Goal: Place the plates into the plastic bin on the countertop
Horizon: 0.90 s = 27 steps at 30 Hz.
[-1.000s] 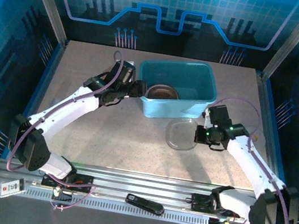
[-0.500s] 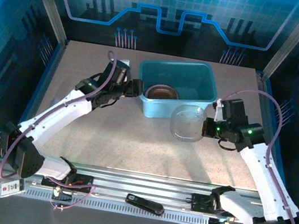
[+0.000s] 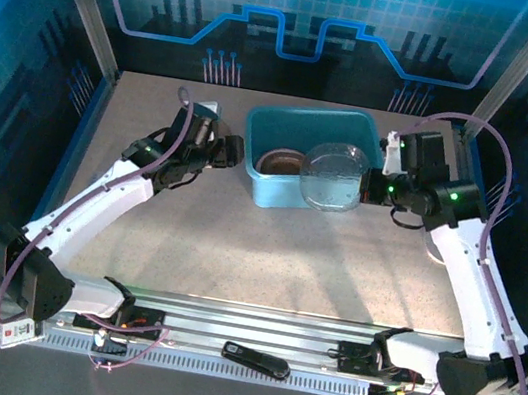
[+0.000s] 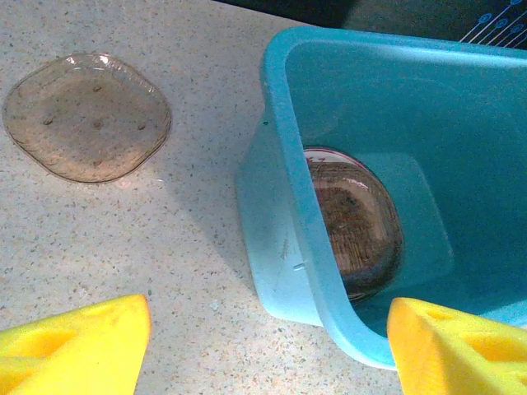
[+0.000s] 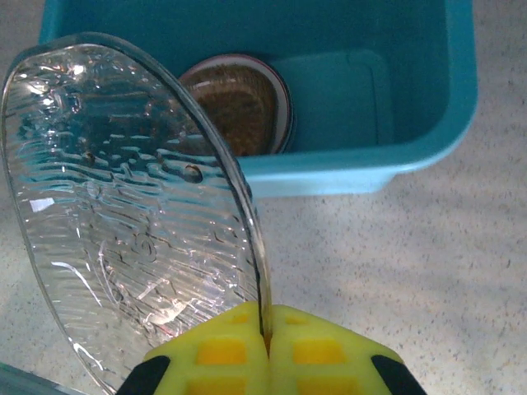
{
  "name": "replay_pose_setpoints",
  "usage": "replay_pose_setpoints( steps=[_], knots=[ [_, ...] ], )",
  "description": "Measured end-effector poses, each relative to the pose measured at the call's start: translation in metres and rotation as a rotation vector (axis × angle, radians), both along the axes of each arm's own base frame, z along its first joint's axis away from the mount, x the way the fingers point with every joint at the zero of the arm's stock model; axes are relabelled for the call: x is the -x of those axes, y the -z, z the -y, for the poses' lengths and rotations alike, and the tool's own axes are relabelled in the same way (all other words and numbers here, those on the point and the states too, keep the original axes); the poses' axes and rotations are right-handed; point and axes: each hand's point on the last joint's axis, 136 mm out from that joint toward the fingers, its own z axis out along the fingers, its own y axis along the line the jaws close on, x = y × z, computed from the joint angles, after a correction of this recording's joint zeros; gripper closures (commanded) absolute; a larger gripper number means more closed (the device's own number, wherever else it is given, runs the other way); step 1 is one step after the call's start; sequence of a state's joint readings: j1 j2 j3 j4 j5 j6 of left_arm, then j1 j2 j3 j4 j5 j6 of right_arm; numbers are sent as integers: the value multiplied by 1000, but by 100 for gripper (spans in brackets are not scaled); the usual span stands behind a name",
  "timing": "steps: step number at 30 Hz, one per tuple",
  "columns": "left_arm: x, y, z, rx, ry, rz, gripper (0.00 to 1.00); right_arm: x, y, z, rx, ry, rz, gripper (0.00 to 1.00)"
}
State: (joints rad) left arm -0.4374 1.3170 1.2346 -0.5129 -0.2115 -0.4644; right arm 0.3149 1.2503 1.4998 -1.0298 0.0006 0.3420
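pinching a clear plate [image 5: 123,206] by the bin [image 5: 346,169], right fingers [image 5: 214,352]; left fingers [image 4: 74,337] wide, their camera catching another plate [image 4: 86,117]

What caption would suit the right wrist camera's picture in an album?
Right gripper pinches a clear textured plate by its rim near the teal bin holding a brown plate.

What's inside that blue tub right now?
A brownish see-through plate lies toward one end of the tub, resting on a white plate with a red rim. Whether more plates sit beneath those two is hidden.
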Motion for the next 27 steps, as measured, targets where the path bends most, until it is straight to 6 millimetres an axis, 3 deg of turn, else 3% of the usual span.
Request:
replay_pose_setpoints(
  steps=[7, 13, 20, 27],
  knots=[
    [0, 2, -1, 9, 6, -9, 23, -35, -22, -10, 14, -30, 44, 100],
    [0, 7, 9, 26, 53, -34, 23, -69, -27, -12, 29, -32, 49, 100],
    [-7, 18, 26, 48, 114, -76, 24, -108, -26, -18, 36, -43, 42, 100],
    [-16, 16, 36, 66, 137, -84, 24, -140, -6, -30, 23, -73, 1, 100]
  ],
)
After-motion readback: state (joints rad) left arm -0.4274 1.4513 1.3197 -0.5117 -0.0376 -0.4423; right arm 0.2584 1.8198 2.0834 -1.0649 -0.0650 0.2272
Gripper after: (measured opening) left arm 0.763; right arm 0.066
